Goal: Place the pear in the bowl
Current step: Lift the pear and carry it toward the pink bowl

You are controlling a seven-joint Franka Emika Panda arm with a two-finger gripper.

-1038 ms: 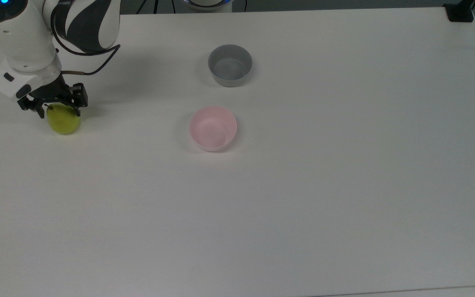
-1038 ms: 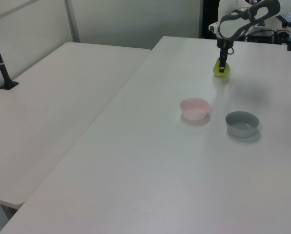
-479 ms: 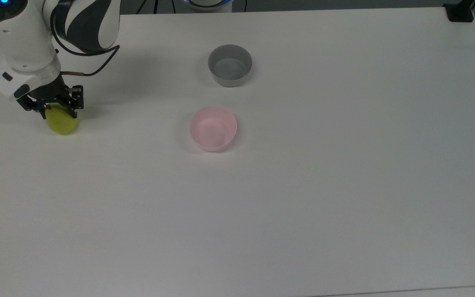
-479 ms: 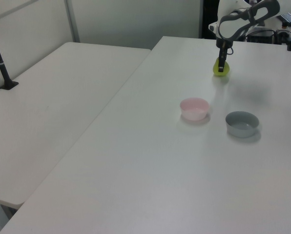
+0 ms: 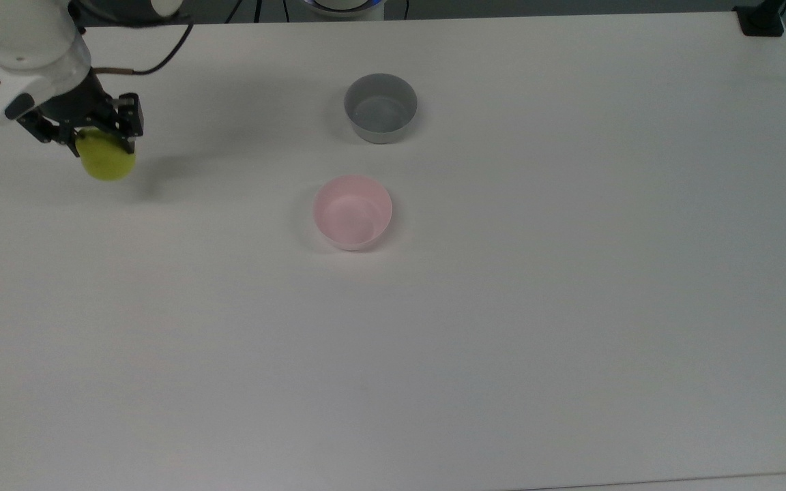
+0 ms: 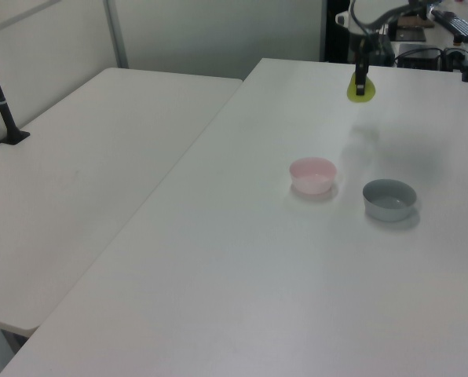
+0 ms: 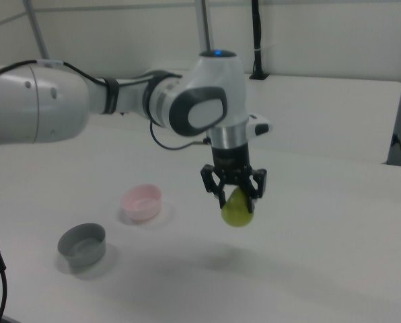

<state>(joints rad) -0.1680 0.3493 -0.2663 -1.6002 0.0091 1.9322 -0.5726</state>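
Note:
The yellow-green pear hangs in the air above the white table, held at its top by my gripper, which is shut on it. In the right view the pear is clearly off the surface with its shadow below, and the gripper clamps it from both sides. The left view has the pear at the far end of the table under the gripper. The pale pink bowl stands empty near the table's middle, well to the top view's right of the pear.
A grey straight-sided bowl stands empty just beyond the pink one. A black clamp base sits at the table's far right corner in the top view. A second white table adjoins on the left view's left.
My gripper has risen with the pear, lifting it off the table; in the top view both moved up the frame. The bowls have not moved.

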